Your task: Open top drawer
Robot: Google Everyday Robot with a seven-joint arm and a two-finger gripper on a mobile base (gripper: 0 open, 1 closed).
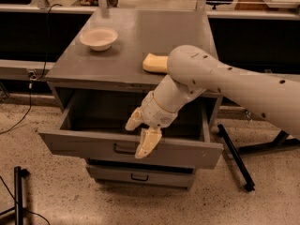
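The top drawer point(84, 146) of the grey cabinet stands pulled well out, and its deep grey interior point(103, 114) shows. Its small dark bracket handle point(123, 149) sits at the centre of the front panel. My gripper point(141, 133) hangs over the top edge of that panel, just right of the handle. Its cream fingers are spread: one fingertip point(132, 121) is inside the drawer, the other point(147, 145) lies in front of the panel. My white arm reaches in from the right.
On the cabinet top point(140, 36) stand a white bowl point(98, 38) and a yellow block point(154, 62), partly behind my arm. A lower drawer point(140, 176) is closed. A black stand leg point(234, 156) lies on the floor at the right, and a black pole point(18, 191) at the left.
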